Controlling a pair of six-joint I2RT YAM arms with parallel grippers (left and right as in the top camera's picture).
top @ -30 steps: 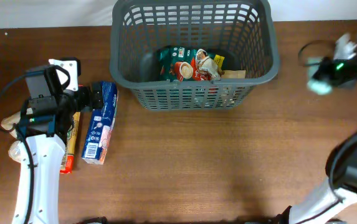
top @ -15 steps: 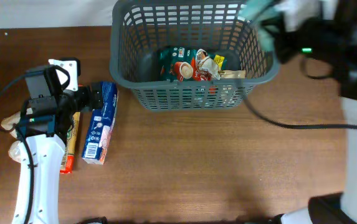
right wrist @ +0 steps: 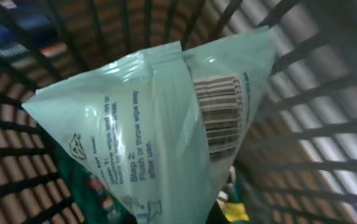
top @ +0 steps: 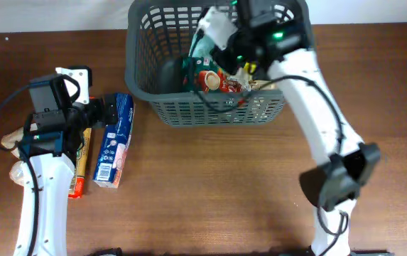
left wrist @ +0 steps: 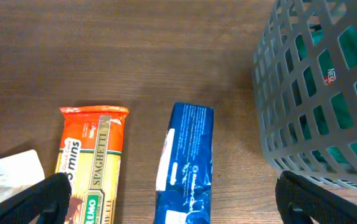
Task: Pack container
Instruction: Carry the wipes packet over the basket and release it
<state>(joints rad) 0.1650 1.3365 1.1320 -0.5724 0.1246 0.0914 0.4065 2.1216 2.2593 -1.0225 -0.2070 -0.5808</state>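
The container [top: 217,110] is a dark grey lattice basket at the table's back; it also shows in the left wrist view [left wrist: 315,93] and the right wrist view [right wrist: 328,124]. My right gripper [top: 224,39] is inside its upper part, shut on a pale green packet [right wrist: 159,124] that hangs above green and red packets [top: 214,75] on the floor. My left gripper [top: 107,112] is open over a blue packet [left wrist: 187,155], its fingers [left wrist: 178,196] wide apart.
The blue packet [top: 113,139] and an orange spaghetti packet [top: 82,160] lie side by side left of the basket. The spaghetti packet [left wrist: 94,149] has a white packet [left wrist: 10,174] to its left. Bare wood lies in front of the basket.
My right arm has swung from the table's right side to over and into the basket, carrying the pale green packet. The left arm has not moved.
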